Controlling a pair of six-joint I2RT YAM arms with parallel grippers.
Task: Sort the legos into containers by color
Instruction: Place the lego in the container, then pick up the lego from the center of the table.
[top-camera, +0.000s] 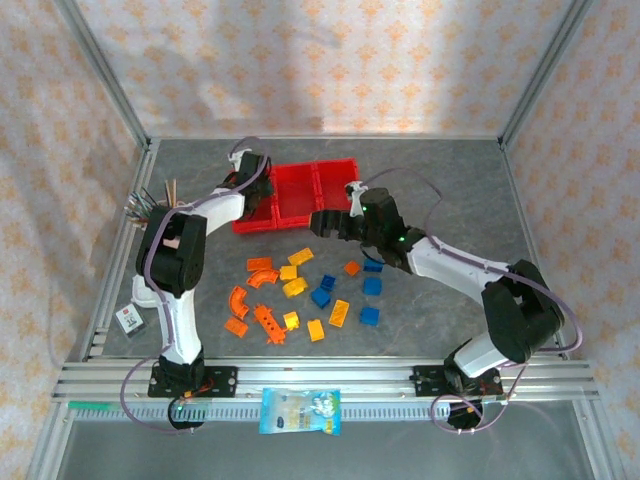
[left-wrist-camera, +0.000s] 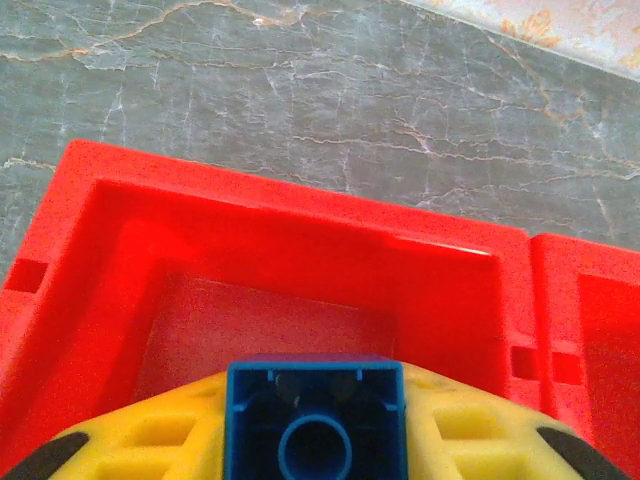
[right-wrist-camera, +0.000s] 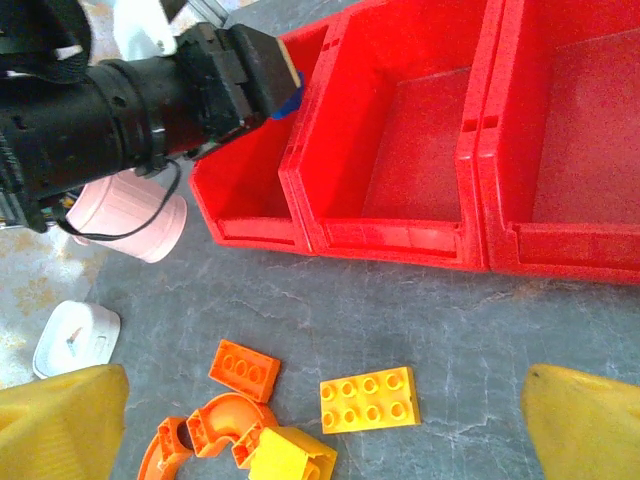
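Observation:
My left gripper (left-wrist-camera: 316, 440) is letting go of a blue brick (left-wrist-camera: 315, 385), hollow underside toward the camera, over the leftmost of three joined red containers (left-wrist-camera: 250, 200). The right wrist view shows that gripper (right-wrist-camera: 285, 85) and its brick (right-wrist-camera: 289, 105) at the left bin's (right-wrist-camera: 250, 215) edge. All three bins (top-camera: 300, 195) look empty. My right gripper (top-camera: 325, 222) hangs open in front of them, above a yellow plate (right-wrist-camera: 369, 399), an orange brick (right-wrist-camera: 243, 369) and a curved orange piece (right-wrist-camera: 215, 430). Several blue (top-camera: 372, 286), yellow (top-camera: 300, 257) and orange (top-camera: 260, 265) legos lie mid-table.
A pink cup of pens (top-camera: 150, 210) stands left of the bins, close to the left arm. A small white object (top-camera: 128, 320) lies at the table's left edge. A blue-and-white snack packet (top-camera: 300, 411) rests on the front rail. Metal frame posts border the table.

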